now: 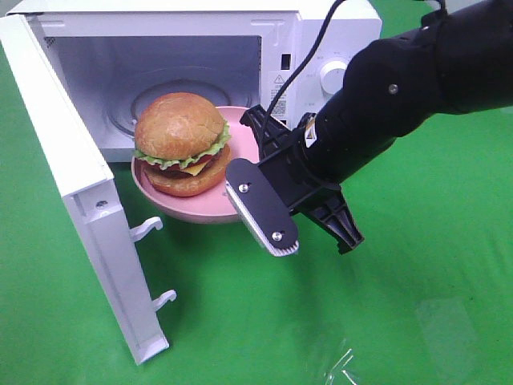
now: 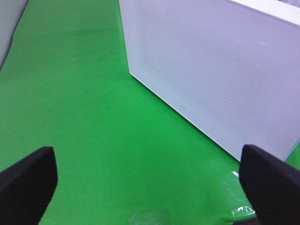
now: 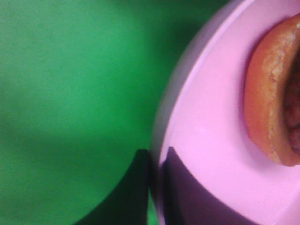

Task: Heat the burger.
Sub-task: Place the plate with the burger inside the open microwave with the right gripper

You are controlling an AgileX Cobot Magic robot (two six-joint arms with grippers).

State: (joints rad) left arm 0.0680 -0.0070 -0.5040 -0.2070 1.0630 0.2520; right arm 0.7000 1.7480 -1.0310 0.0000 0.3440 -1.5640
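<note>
The burger, with a golden bun, lettuce and cheese, sits on a pink plate held at the mouth of the open microwave. My right gripper is shut on the plate's right rim. In the right wrist view its dark fingers pinch the plate edge at the right gripper, and the burger shows at the side. My left gripper is open over the green cloth with nothing between its fingers. It is out of the high view.
The microwave door swings out to the left, latch hooks facing the plate. Its white perforated panel fills the upper right of the left wrist view. A black cable runs over the microwave. A wrinkle of clear film lies on the green cloth.
</note>
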